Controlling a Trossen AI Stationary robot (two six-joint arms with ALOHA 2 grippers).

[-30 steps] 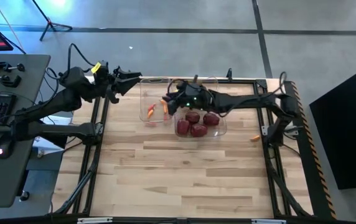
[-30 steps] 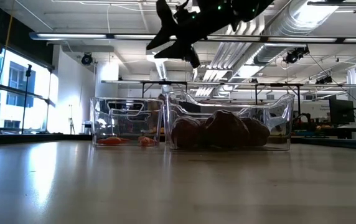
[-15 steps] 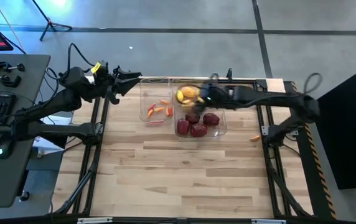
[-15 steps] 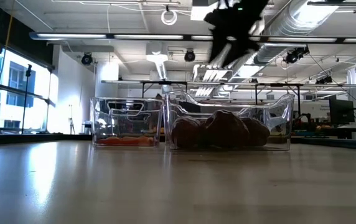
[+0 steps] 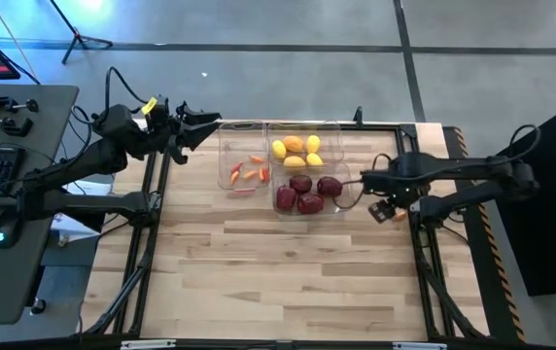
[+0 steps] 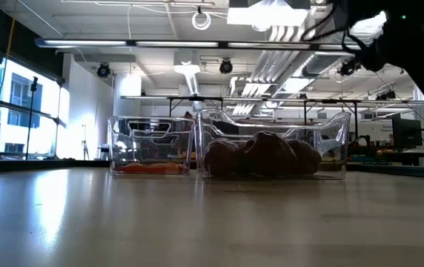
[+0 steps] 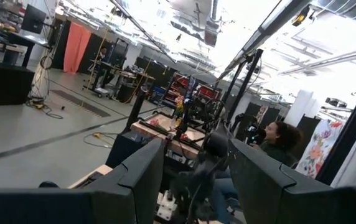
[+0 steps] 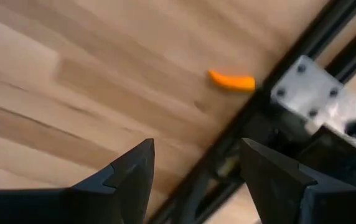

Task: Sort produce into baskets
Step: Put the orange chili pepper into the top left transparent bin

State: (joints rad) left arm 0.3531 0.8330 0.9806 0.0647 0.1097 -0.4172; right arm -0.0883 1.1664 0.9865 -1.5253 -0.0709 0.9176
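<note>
You're looking at the light wooden plank counter (image 5: 288, 282) as a clock face from above, 12 o'clock being the far edge. Nearest of the work, at about 3 o'clock, the right end effector (image 5: 383, 206) has swung away from the baskets, where it hung a second ago, and now hovers by the edge rail. Its fingers are well apart and hold nothing. That suggests the last drop is done and it is lining up on the stray slim orange pepper (image 8: 231, 81), which lies flat on the wood just beside a grey metal bracket (image 8: 315, 99). The pepper's long axis runs roughly along the line from one finger to the other, thin curved tip away from the bracket, so you will probably need a wrist turn to close across it. Farther in, toward 12 o'clock, the clear bin of dark red lumpy rounds (image 5: 309, 192) comes first, then the clear bin of small red and orange peppers (image 5: 244, 172), then the clear bin of yellow and orange fruits (image 5: 297, 148). Farthest, at 11 o'clock, the left end effector (image 5: 200, 124) waits, parted and empty.
</note>
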